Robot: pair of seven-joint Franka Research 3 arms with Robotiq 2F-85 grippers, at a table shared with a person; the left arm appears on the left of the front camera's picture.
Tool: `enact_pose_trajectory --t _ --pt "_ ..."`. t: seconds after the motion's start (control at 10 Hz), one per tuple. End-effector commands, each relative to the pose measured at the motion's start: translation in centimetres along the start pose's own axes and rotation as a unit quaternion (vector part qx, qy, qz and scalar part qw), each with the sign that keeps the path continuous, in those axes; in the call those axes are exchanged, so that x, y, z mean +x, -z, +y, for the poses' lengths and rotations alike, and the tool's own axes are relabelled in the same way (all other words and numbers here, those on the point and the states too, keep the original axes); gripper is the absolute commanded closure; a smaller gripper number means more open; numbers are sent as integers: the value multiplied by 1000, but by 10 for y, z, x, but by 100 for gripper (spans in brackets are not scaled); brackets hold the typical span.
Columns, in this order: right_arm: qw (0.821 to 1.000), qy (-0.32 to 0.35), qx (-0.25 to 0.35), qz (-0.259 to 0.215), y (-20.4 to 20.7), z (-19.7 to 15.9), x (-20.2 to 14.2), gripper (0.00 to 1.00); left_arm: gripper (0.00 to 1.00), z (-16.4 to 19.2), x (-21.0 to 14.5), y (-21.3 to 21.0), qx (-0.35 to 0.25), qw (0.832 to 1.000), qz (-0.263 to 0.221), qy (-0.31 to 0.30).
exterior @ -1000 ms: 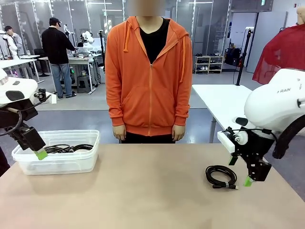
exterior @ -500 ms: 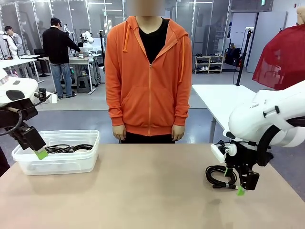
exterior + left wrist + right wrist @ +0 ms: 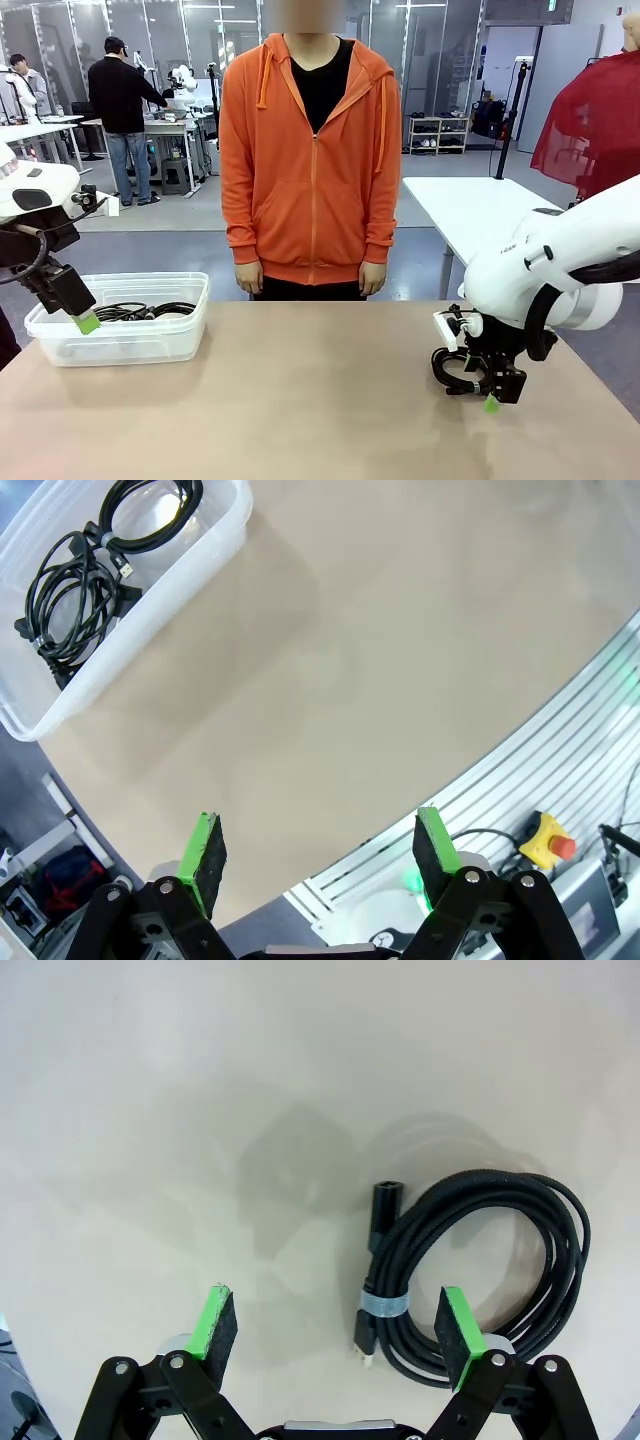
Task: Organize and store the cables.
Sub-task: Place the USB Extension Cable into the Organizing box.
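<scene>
The right gripper hangs open just above the table, over a coiled cable lying there. The left gripper is open too, near the bin holding more cables.

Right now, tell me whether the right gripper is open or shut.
Open: the right gripper has its green pads spread wide, above the coiled cable.

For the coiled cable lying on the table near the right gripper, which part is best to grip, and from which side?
Probably the bundled section at the pale tie band on the coiled cable, from straight above. The strands are gathered tightest there and the coil lies flat, so the open right gripper could straddle that bundle. It would first need to move down to the coil.
</scene>
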State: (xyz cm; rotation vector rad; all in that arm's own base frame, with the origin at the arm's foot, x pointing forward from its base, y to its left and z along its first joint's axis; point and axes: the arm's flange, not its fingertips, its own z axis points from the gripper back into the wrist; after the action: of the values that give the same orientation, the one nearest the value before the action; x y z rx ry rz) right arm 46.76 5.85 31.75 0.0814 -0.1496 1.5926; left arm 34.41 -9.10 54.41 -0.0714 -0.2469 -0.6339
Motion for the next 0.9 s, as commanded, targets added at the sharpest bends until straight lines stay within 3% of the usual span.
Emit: enact_pose_trajectory --t 0.0,0.3,0.4,0.5,0.6,0.8 --pt "1000 15 -10 22 10 -11 4 0 5 1 3 -1 12 1000 1 -6" --pt "999 21 5 27 20 -17 5 0 5 1 3 -1 12 1000 1 -6" --pt "999 22 2 31 18 -17 4 42 5 1 3 -1 12 1000 1 -6" --pt "999 25 0 43 16 -17 5 59 5 1 3 -1 12 1000 1 -6" --pt "998 23 0 50 15 -17 6 100 5 1 3 -1 12 1000 1 -6" --pt "998 21 3 57 13 -19 6 100 5 1 3 -1 12 1000 1 -6"
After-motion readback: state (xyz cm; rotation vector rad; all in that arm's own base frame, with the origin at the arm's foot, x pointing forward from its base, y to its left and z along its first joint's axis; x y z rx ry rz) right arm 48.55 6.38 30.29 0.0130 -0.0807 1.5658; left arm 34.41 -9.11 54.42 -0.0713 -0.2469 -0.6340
